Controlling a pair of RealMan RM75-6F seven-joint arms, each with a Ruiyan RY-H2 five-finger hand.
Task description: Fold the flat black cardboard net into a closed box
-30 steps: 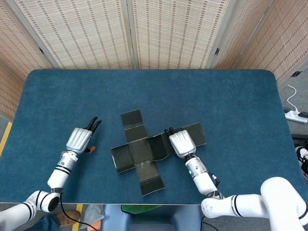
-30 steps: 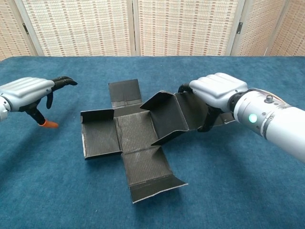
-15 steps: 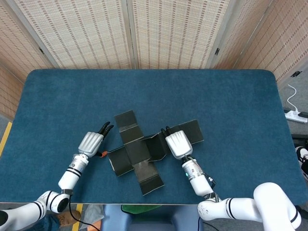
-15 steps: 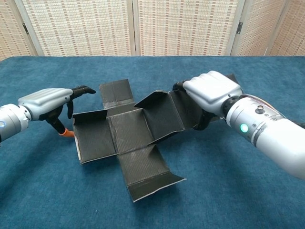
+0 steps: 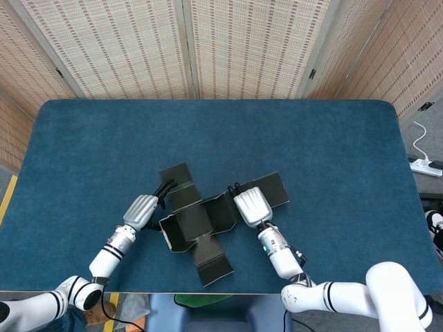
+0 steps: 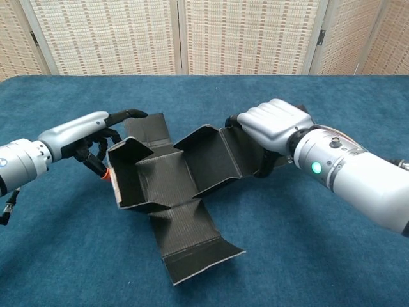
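The black cardboard net (image 5: 197, 223) lies cross-shaped on the blue table, near the front edge. In the chest view its left flap (image 6: 128, 157) and right flap (image 6: 214, 153) stand tilted up, while the front flap (image 6: 192, 246) and far flap (image 6: 148, 128) lie low. My left hand (image 6: 96, 131) is at the net's left side, fingers stretched out and touching the back of the raised left flap (image 5: 166, 225). My right hand (image 6: 271, 125) grips the right arm of the net, fingers curled over its fold; it also shows in the head view (image 5: 250, 205).
The blue cloth table (image 5: 311, 152) stretches far behind and to both sides of the net. Woven folding screens (image 5: 242, 41) stand behind it. A white power strip (image 5: 423, 164) with a cable lies on the floor at the right.
My left hand has moved right to the net and pushed its left flap up. My right hand has slid the net slightly left, keeping the right flap raised.
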